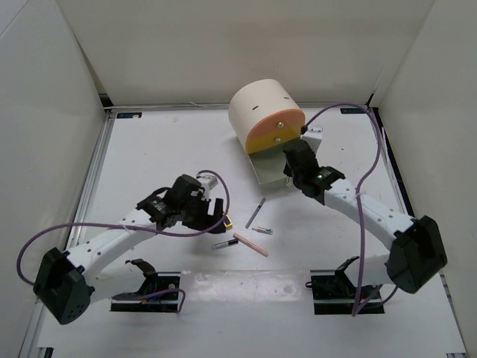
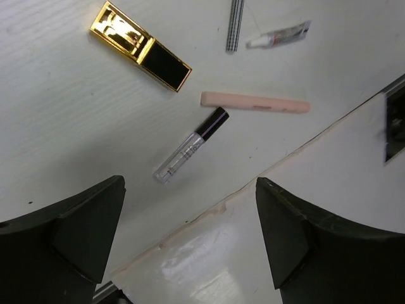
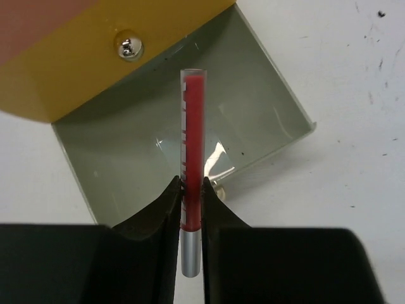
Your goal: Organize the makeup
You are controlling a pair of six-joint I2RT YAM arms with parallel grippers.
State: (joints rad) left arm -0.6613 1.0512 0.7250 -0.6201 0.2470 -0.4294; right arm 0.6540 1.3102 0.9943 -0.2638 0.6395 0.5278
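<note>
The right claw grips a red gloss tube at frame centre, over the open grey drawer. The left claw hangs open above the worktop. The gold lipstick lies upper left, the clear gloss tube at centre.

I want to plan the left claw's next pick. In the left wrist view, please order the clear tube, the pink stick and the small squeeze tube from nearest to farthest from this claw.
1. Clear tube, just ahead of the left claw, centre.
2. Pink stick, farther up, right.
3. Small squeeze tube, top right.
</note>
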